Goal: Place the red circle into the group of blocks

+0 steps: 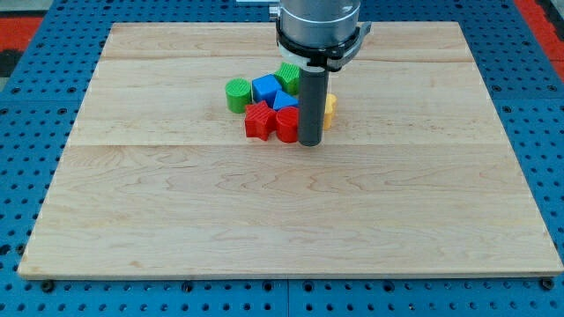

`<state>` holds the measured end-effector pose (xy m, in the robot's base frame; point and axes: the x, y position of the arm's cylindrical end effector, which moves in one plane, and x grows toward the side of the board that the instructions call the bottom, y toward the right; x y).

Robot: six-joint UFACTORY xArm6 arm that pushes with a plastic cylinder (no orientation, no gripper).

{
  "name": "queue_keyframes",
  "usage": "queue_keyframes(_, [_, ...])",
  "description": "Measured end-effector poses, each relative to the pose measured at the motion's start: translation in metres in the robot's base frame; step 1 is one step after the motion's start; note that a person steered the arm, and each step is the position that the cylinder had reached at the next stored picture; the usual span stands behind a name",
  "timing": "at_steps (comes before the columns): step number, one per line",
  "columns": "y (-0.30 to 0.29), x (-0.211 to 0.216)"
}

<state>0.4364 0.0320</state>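
The red circle block (287, 124) lies at the lower right of a tight cluster above the board's middle. To its left sits a red star block (258, 121). Above them are a blue cube (265, 89) and another blue block (285, 100). A green cylinder (237, 94) is at the cluster's left and a green star-like block (288, 76) at its top. A yellow block (330, 110) shows partly behind the rod at the right. My tip (309, 143) rests on the board, touching or almost touching the red circle's right side.
The wooden board (282, 229) lies on a blue perforated table (26, 176). The arm's grey and black body (319, 31) hangs over the cluster's upper right and hides part of it.
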Motion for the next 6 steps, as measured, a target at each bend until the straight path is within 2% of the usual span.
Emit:
queue_keyframes(1, [-0.006, 0.014])
queue_keyframes(2, [-0.053, -0.007])
queue_keyframes(3, [-0.053, -0.007])
queue_keyframes(4, [-0.088, 0.006])
queue_keyframes(5, [-0.116, -0.007])
queue_keyframes(6, [-0.103, -0.009])
